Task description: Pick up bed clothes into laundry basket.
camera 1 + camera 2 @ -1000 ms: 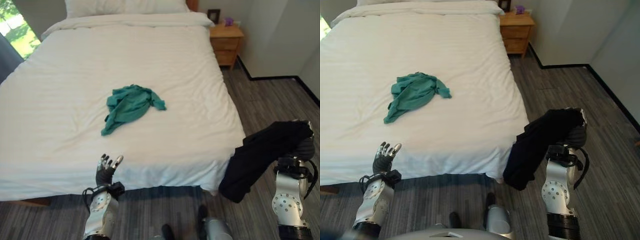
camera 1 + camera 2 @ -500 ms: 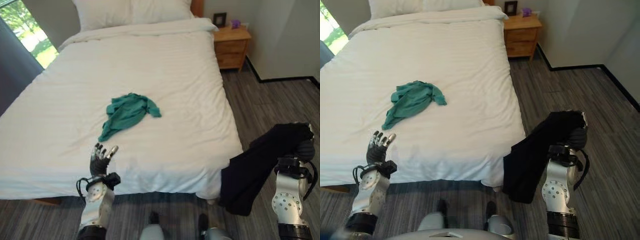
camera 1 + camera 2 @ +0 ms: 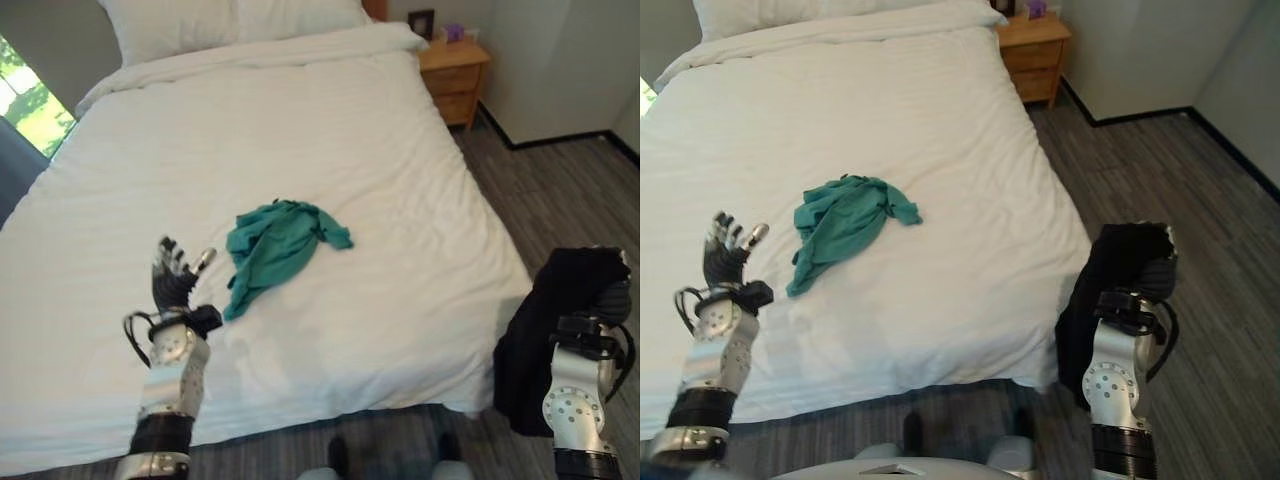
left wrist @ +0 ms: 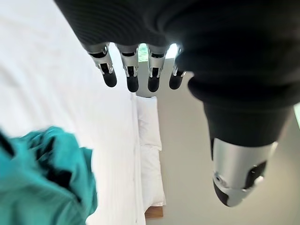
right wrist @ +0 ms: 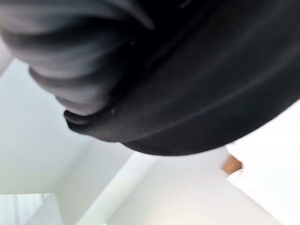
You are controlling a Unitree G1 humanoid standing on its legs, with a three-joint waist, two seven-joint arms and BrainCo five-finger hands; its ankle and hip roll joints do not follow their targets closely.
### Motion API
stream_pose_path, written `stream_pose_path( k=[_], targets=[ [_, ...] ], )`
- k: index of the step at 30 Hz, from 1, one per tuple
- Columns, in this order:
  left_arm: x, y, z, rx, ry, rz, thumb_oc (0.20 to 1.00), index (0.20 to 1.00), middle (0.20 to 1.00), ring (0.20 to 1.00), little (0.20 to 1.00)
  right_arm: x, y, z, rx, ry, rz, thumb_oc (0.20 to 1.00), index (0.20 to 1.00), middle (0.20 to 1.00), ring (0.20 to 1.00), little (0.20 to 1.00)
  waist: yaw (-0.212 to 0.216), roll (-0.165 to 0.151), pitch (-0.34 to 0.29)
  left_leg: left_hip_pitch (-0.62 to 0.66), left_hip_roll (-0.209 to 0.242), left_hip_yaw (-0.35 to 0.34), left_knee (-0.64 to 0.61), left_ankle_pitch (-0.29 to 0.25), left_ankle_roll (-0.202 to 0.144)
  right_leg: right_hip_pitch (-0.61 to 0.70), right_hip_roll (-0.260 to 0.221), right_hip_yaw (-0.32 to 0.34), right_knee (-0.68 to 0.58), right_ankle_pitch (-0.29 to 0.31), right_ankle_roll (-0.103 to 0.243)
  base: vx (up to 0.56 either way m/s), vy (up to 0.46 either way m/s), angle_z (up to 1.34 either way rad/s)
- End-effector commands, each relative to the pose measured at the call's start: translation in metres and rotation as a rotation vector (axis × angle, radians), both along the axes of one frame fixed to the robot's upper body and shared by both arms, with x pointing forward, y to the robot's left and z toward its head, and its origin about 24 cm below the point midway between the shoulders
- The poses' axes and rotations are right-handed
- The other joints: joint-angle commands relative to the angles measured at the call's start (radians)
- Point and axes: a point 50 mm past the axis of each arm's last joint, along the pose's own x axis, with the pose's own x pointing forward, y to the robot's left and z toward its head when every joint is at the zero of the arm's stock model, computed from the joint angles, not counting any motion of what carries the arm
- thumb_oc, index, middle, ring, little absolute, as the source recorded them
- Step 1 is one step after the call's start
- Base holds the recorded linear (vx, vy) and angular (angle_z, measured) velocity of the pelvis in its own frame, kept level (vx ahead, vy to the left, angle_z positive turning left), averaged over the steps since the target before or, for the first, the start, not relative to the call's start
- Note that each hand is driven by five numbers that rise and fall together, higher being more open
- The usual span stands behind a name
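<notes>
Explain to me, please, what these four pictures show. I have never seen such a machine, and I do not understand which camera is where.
A humanoid robot stands at the foot of a bed. Two pictures come from cameras in its head, looking down. The other two come from a camera on each wrist. On the white cover lies a green garment. The left hand hovers open beside it, touching nothing. A black garment hangs over the right hand, hiding its fingers. A wooden nightstand stands at the bed's far corner.
</notes>
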Motion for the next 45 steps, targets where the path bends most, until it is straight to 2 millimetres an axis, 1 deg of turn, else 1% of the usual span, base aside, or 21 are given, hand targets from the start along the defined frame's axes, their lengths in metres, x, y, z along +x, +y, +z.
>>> stream_pose_path(
  k=[1,2,4,5,6,7,8,12,17,22,24,25,26,27,28,31,32,38,40,41,45],
  targets=[
    [0.003,0.016,0.057,0.324,-0.094,0.007,1.0,1.0,1.0,1.0,1.0,0.008,0.009,0.038,-0.07,-0.19,0.059,0.2,0.2,0.2,0.2,0.2,-0.016,-0.015,0.001,-0.051,0.1,0.024,0.053,0.001,-0.015,-0.041,-0.031,-0.046,0.163,0.051,0.034,0.0,0.199,-0.67],
    [0.005,0.02,0.066,0.381,-0.089,0.0,1.0,1.0,1.0,1.0,1.0,0.009,0.011,0.035,-0.074,-0.179,0.087,0.2,0.2,0.2,0.2,0.2,-0.026,-0.014,0.005,-0.035,0.095,0.037,0.038,0.003,-0.015,-0.059,0.01,-0.05,0.161,0.023,0.031,0.02,0.271,-0.68],
    [0.008,0.022,0.072,0.421,-0.08,-0.002,1.0,1.0,1.0,1.0,1.0,0.007,0.013,0.03,-0.074,-0.165,0.111,0.2,0.2,0.2,0.2,0.2,-0.026,-0.023,0.006,-0.022,0.079,0.059,0.022,0.005,-0.011,-0.069,0.062,-0.103,0.114,-0.01,0.014,0.04,0.172,-0.52],
    [0.009,0.021,0.072,0.423,-0.08,-0.003,1.0,1.0,1.0,1.0,1.0,0.007,0.012,0.029,-0.072,-0.166,0.11,0.2,0.2,0.2,0.2,0.2,-0.026,-0.023,0.007,-0.019,0.081,0.057,0.019,0.005,-0.012,-0.063,0.064,-0.106,0.11,-0.01,0.013,0.06,0.114,-0.39],
    [0.01,0.022,0.072,0.504,-0.022,-0.034,1.0,1.0,1.0,1.0,1.0,0.005,0.011,0.022,-0.072,-0.139,0.116,0.2,0.2,0.2,0.2,0.2,-0.009,-0.032,-0.003,-0.008,0.066,0.083,0.009,-0.006,-0.012,-0.025,0.016,-0.199,0.06,0.011,0.022,0.09,0.06,-0.4],
    [0.015,0.024,0.071,0.56,0.027,-0.049,1.0,1.0,1.0,1.0,1.0,0.003,0.008,0.017,-0.07,-0.117,0.121,0.2,0.2,0.2,0.2,0.2,-0.027,-0.033,-0.011,0.001,0.065,0.082,-0.002,-0.01,-0.015,-0.006,0.043,-0.152,0.024,-0.008,0.023,0.13,0.096,-0.45],
    [0.021,0.029,0.075,0.638,0.081,-0.046,1.0,1.0,1.0,1.0,1.0,0.003,0.005,0.019,-0.083,-0.123,0.117,0.2,0.2,0.2,0.2,0.2,-0.024,-0.036,-0.029,0.006,0.062,0.101,-0.011,-0.012,-0.015,0.01,0.052,-0.146,-0.031,0.007,0.023,0.1,0.036,-0.22],
    [0.031,0.038,0.07,0.692,0.182,-0.013,1.0,1.0,1.0,1.0,1.0,0.002,0.002,0.025,-0.143,-0.129,0.12,0.2,0.2,0.2,0.2,0.2,-0.036,-0.049,-0.052,-0.003,0.06,0.114,-0.011,-0.02,-0.019,0.021,0.052,-0.151,-0.069,0.025,0.032,0.04,0.011,-0.13],
    [0.046,0.047,0.06,0.675,0.307,0.0,1.0,1.0,1.0,1.0,1.0,-0.003,0.001,0.017,-0.136,-0.096,0.13,0.2,0.2,0.2,0.2,0.2,-0.061,-0.069,-0.066,-0.012,0.068,0.11,-0.011,-0.019,-0.024,0.038,0.058,-0.166,-0.113,0.027,0.037,0.05,-0.005,0.01],
    [0.061,0.049,0.067,0.689,0.358,0.061,1.0,1.0,1.0,1.0,1.0,-0.001,0.004,0.018,-0.135,-0.099,0.165,0.2,0.2,0.2,0.2,0.2,-0.083,-0.102,-0.053,-0.044,0.08,0.117,-0.011,-0.01,-0.029,0.016,0.062,-0.163,-0.123,0.043,0.044,-0.02,0.001,0.02],
    [0.063,0.055,0.058,0.562,0.377,0.091,1.0,1.0,1.0,1.0,1.0,0.0,0.006,0.018,-0.134,-0.094,0.175,0.2,0.2,0.2,0.2,0.2,-0.087,-0.119,-0.05,-0.057,0.088,0.123,-0.011,-0.008,-0.033,0.009,0.068,-0.163,-0.144,0.057,0.046,-0.01,-0.014,-0.04],
    [0.063,0.055,0.058,0.562,0.377,0.091,1.0,1.0,1.0,1.0,1.0,0.0,0.006,0.018,-0.134,-0.094,0.175,0.2,0.2,0.2,0.2,0.2,-0.087,-0.119,-0.05,-0.057,0.088,0.123,-0.011,-0.008,-0.033,0.009,0.068,-0.163,-0.144,0.057,0.046,0.0,-0.009,-0.05],
    [0.064,0.057,0.05,0.44,0.378,0.112,1.0,1.0,1.0,1.0,1.0,0.004,0.011,0.02,-0.139,-0.097,0.198,0.2,0.2,0.2,0.2,0.2,-0.09,-0.136,-0.045,-0.067,0.095,0.129,-0.011,-0.005,-0.035,0.001,0.073,-0.163,-0.153,0.069,0.048,-0.01,-0.006,-0.1],
    [0.066,0.055,0.045,0.401,0.39,0.115,1.0,1.0,1.0,1.0,1.0,0.006,0.014,0.023,-0.144,-0.105,0.214,0.2,0.2,0.2,0.2,0.2,-0.093,-0.144,-0.042,-0.075,0.097,0.131,-0.011,-0.002,-0.036,-0.005,0.077,-0.158,-0.158,0.076,0.05,-0.01,-0.006,-0.11],
    [0.066,0.055,0.046,0.401,0.388,0.115,1.0,1.0,1.0,1.0,1.0,0.006,0.014,0.023,-0.144,-0.106,0.213,0.2,0.2,0.2,0.2,0.2,-0.092,-0.144,-0.041,-0.076,0.097,0.132,-0.011,-0.001,-0.036,-0.006,0.077,-0.158,-0.159,0.077,0.05,-0.02,0.011,-0.12],
    [0.055,0.071,0.021,0.381,0.547,0.172,1.0,1.0,1.0,1.0,1.0,0.01,0.029,0.022,-0.159,-0.1,0.29,0.2,0.2,0.2,0.2,0.2,-0.106,-0.177,-0.034,-0.082,0.105,0.162,-0.011,-0.004,-0.039,-0.027,0.084,-0.132,-0.173,0.099,0.055,0.0,0.03,-0.19],
    [0.055,0.071,0.021,0.381,0.548,0.173,1.0,1.0,1.0,1.0,1.0,0.01,0.029,0.022,-0.159,-0.099,0.29,0.2,0.2,0.2,0.2,0.2,-0.106,-0.178,-0.035,-0.082,0.105,0.164,-0.011,-0.005,-0.039,-0.028,0.084,-0.131,-0.173,0.099,0.055,0.01,0.025,-0.28],
    [0.03,0.078,-0.024,0.335,0.721,0.193,1.0,1.0,1.0,1.0,1.0,0.001,0.03,0.015,-0.152,-0.082,0.302,0.2,0.2,0.2,0.2,0.2,-0.118,-0.2,-0.035,-0.088,0.102,0.179,-0.011,-0.011,-0.037,-0.042,0.081,-0.116,-0.176,0.107,0.059,0.02,0.025,-0.12],
    [0.027,0.078,-0.03,0.327,0.735,0.192,1.0,1.0,1.0,1.0,1.0,0.0,0.029,0.014,-0.153,-0.076,0.298,0.2,0.2,0.2,0.2,0.2,-0.119,-0.2,-0.037,-0.086,0.101,0.181,-0.011,-0.013,-0.037,-0.042,0.08,-0.115,-0.177,0.108,0.059,0.03,0.02,-0.07],
    [0.016,0.079,-0.046,0.282,0.771,0.192,1.0,1.0,1.0,1.0,1.0,-0.003,0.027,0.01,-0.145,-0.064,0.289,0.2,0.2,0.2,0.2,0.2,-0.119,-0.203,-0.04,-0.083,0.099,0.183,-0.011,-0.017,-0.035,-0.042,0.08,-0.112,-0.177,0.11,0.06,0.02,0.015,-0.11],
    [0.006,0.079,-0.06,0.141,0.733,0.196,1.0,1.0,1.0,1.0,1.0,-0.004,0.024,0.007,-0.15,-0.049,0.284,0.2,0.2,0.2,0.2,0.2,-0.114,-0.198,-0.048,-0.072,0.094,0.187,-0.011,-0.025,-0.034,-0.035,0.078,-0.108,-0.178,0.105,0.061,0.04,0.033,-0.1]
  ],
)
